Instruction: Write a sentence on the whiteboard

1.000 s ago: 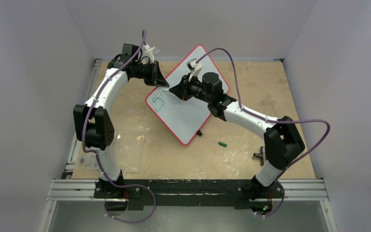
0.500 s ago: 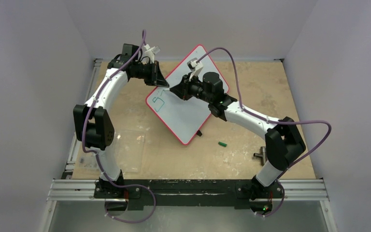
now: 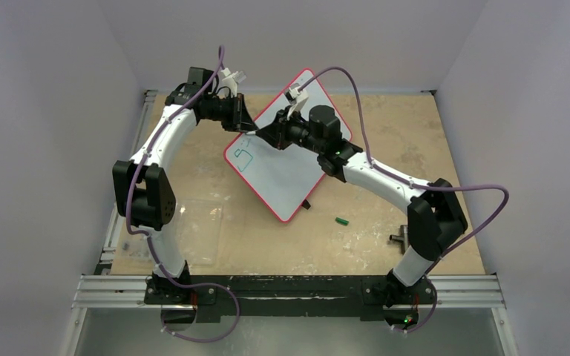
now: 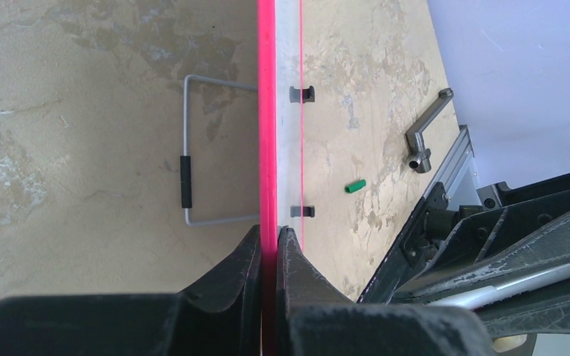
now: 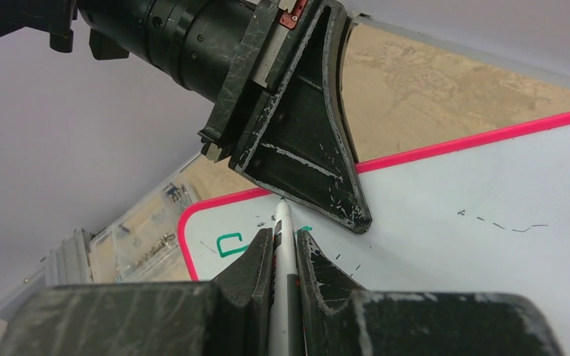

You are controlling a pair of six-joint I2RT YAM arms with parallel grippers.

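Observation:
The whiteboard [image 3: 286, 167], white with a red rim, stands tilted on the table. My left gripper [image 3: 246, 127] is shut on its upper left rim; the left wrist view shows the red edge [image 4: 267, 148] pinched between the jaws [image 4: 270, 241]. My right gripper [image 3: 266, 138] is shut on a white marker [image 5: 283, 252], with the tip on the board near the left gripper. Of the sentence, only a few green strokes [image 3: 243, 159] show near the board's left corner, also in the right wrist view [image 5: 230, 243].
A green marker cap [image 3: 341, 221] lies on the table right of the board, also in the left wrist view [image 4: 355, 186]. A metal handle [image 3: 398, 238] lies near the right arm. A clear plastic sheet [image 3: 200, 237] lies front left. The board's wire stand [image 4: 187, 178] props it.
My right gripper has moved only very slightly up and left with the marker, still close to the left gripper. The left arm and board have stayed put.

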